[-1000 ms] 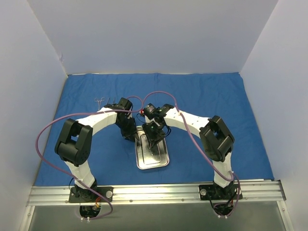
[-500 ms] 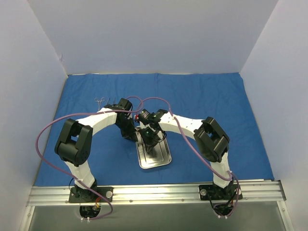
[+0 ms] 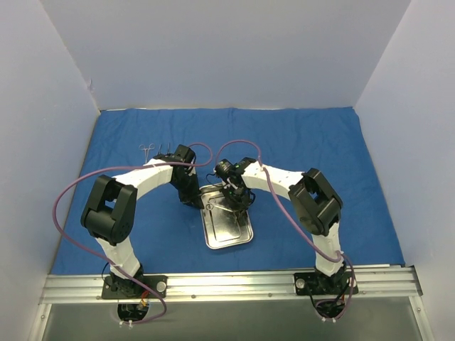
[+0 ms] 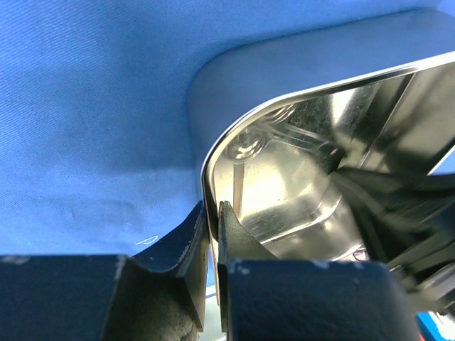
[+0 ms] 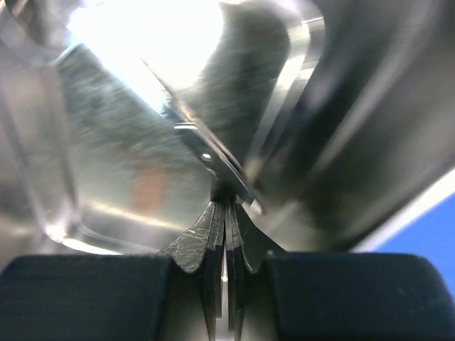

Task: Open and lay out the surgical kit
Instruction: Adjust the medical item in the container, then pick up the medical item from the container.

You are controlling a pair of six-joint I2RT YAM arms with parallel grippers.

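Your left gripper (image 4: 212, 217) is pinched narrow on the rim of the tray (image 4: 298, 163) at its far-left corner, one finger inside the wall and one outside. That grip reads as an anchor, so the tray does not slide on the cloth (image 3: 306, 149) while the other arm works in it. Your right gripper (image 5: 226, 206) is down inside the tray, its fingers closed tight on a thin steel instrument (image 5: 202, 149) that runs away from the tips over the tray floor. You cannot tell from here whether it is off the floor. The tray sits on the open cloth between the arms. At least one laid-out tool (image 3: 147, 149) lies on the cloth at far left, well apart from the tray, so this one likely goes beside it. Lift straight before you swing, or the tip may catch the tray wall.
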